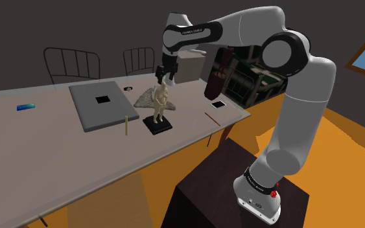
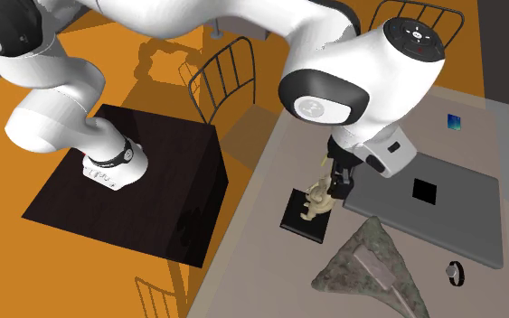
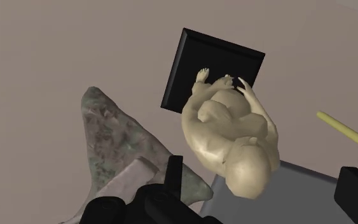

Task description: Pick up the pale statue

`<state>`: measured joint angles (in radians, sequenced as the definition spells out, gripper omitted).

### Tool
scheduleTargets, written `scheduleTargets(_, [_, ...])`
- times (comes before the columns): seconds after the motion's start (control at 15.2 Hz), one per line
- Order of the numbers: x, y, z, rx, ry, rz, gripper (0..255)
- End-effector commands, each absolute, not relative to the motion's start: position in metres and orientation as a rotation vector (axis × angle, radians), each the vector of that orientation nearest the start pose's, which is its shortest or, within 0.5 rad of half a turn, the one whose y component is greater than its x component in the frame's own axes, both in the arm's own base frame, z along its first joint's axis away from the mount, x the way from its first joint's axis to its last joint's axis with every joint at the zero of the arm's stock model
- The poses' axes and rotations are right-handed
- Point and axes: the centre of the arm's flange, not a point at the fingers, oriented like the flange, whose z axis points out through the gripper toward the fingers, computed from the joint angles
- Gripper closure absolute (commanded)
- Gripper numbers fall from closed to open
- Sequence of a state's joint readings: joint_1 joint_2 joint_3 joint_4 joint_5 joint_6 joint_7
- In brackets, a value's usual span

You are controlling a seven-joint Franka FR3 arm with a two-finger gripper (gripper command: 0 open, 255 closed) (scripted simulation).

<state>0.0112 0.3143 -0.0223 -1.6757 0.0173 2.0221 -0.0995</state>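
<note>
The pale statue (image 1: 161, 103) is a beige standing figure on a square black base (image 1: 157, 125), near the table's front edge. My black gripper (image 1: 164, 72) hangs right over its head, fingers pointing down. In the wrist view the statue (image 3: 228, 127) rises toward the camera from its base (image 3: 196, 63). Its head lies between my two fingers (image 3: 174, 175), which stand wide apart and do not touch it. The gripper (image 3: 266, 184) is open. The second exterior view shows the gripper (image 2: 338, 181) just above the statue (image 2: 316, 201).
A mottled triangular object (image 1: 146, 97) lies just behind the statue. A flat grey slab (image 1: 103, 103) with a black square lies toward the shoulder view's left. A thin yellow stick (image 1: 127, 125) stands beside the base. A watch (image 1: 218, 103) and a blue item (image 1: 26, 106) lie farther off. Chairs (image 1: 70, 65) stand behind the table.
</note>
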Motion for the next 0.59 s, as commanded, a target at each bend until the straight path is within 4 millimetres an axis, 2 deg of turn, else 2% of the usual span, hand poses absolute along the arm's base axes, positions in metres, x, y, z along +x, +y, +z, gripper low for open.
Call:
scheduleTargets(0.0, [0.653, -0.005, 0.412, -3.132, -0.129, -0.051, 0])
scheduleTargets(0.2, [0.653, -0.005, 0.393, -3.132, -0.129, -0.051, 0])
scheduleTargets(0.33, [0.653, -0.005, 0.393, -3.132, -0.129, -0.051, 0])
scheduleTargets(0.4, [0.653, -0.005, 0.393, -3.132, -0.129, -0.051, 255])
scheduleTargets(0.53, [0.652, -0.005, 0.393, -3.132, -0.129, -0.051, 255])
